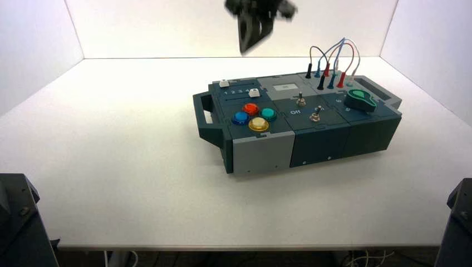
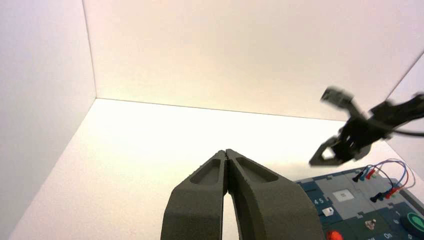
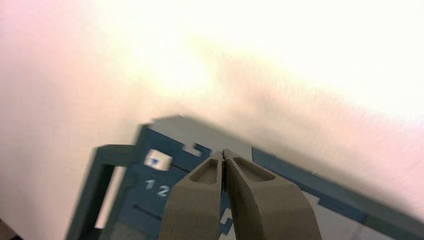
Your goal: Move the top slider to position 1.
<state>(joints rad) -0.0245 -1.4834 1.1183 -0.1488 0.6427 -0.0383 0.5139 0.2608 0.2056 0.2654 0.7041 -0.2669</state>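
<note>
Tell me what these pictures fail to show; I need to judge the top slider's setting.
Top slider: tiny in the high view, blurred in the right wrist view; setting unclear.
Digit row: cut short after 2 by the right gripper's shut fingers, right wrist view.
Left gripper: outside the high view.

"Off" on box (image 1: 261, 146), "1 2" beside slider (image 3: 158, 160)

My left gripper (image 2: 227, 155) sits at six o'clock with its fingers pressed tip to tip, over the white table (image 2: 130, 150). At three o'clock I see the right gripper (image 2: 332, 152) hanging in the air above the box (image 2: 350, 210). At the box's far end, coloured wires (image 2: 387, 175) loop at four o'clock, and a small white slider (image 2: 328, 212) sits near five.
</note>
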